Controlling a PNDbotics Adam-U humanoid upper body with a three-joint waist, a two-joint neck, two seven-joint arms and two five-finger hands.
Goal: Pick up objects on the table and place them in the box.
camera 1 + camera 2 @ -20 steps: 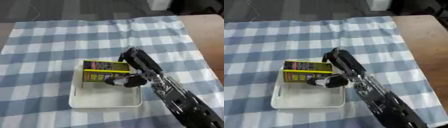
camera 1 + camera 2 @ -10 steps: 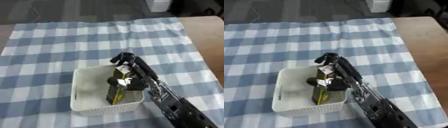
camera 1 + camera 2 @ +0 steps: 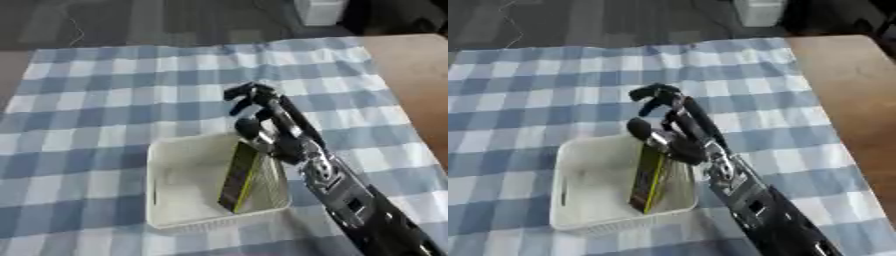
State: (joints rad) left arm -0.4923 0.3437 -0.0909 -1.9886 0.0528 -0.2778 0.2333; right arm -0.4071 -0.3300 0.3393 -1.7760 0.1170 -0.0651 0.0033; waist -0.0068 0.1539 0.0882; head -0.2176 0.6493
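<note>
The right robot hand (image 3: 267, 125) comes in from the lower right on a black and silver arm and hangs over the right, far edge of the box. Its fingers (image 3: 241, 94) are spread and a little bent, pointing away from the robot, and they hold nothing. The thumb (image 3: 640, 128) reaches down toward the top of the package, but I cannot tell if it touches it.

Just below the robot hand, on its left side, stands one yellow and dark package (image 3: 239, 176). It is on its edge inside the box and leans to the right. Its upper end is directly under the palm and its lower end rests on the bottom of the box, nearer to the robot.

There is one box (image 3: 172, 206), a white basket with low walls. It lies under the robot hand and to its left, and the left half of it is bare.

The box sits on one blue and white checked cloth (image 3: 105, 95), which covers the worktop (image 3: 846, 85). To the right of the robot hand the brown wood of the worktop shows beside the cloth.

The left robot hand shows in neither view.
</note>
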